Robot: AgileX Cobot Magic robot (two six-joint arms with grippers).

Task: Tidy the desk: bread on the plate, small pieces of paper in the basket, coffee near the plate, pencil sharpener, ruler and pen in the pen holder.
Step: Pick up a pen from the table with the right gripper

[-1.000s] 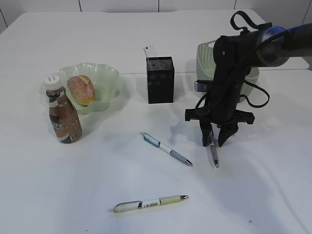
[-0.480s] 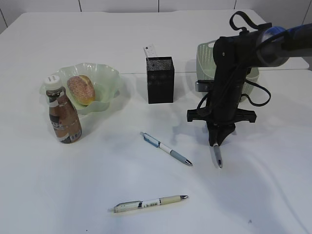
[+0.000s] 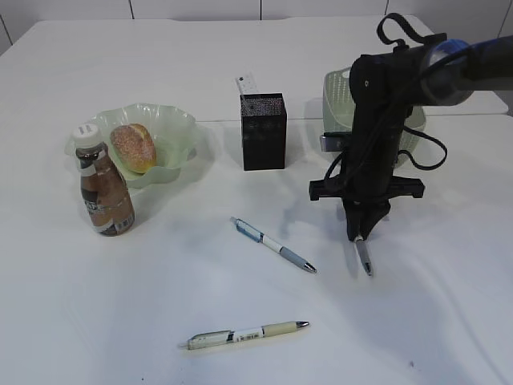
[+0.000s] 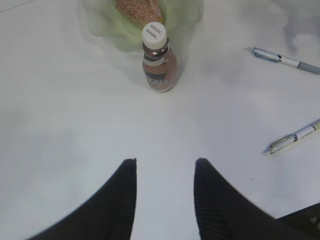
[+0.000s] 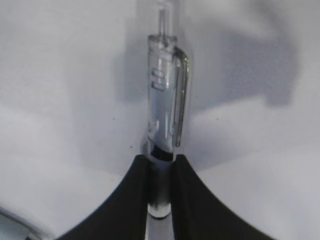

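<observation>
My right gripper (image 3: 358,233) points down, shut on the middle of a clear pen (image 3: 364,259) that hangs slanted just over the desk (image 3: 449,321). In the right wrist view the pen (image 5: 162,110) runs up from between the closed jaws (image 5: 160,159). My left gripper (image 4: 165,161) is open and empty above bare desk. The bread (image 3: 134,147) lies in the plate (image 3: 183,127), with the coffee (image 3: 104,188) upright beside it. The pen holder (image 3: 263,132) has what looks like the ruler (image 3: 245,83) sticking out. The basket (image 3: 338,90) stands behind my right arm. Pencil sharpener and paper are hidden.
Two more pens lie loose: a blue-grey one (image 3: 272,245) mid-desk and a cream one (image 3: 244,334) near the front. The left wrist view shows the coffee (image 4: 159,60), the plate's rim (image 4: 100,25) and both pens (image 4: 285,60) (image 4: 292,138) at its right edge.
My right gripper went from open around the pen to shut on it, then drifted slightly right. The left gripper has not moved.
</observation>
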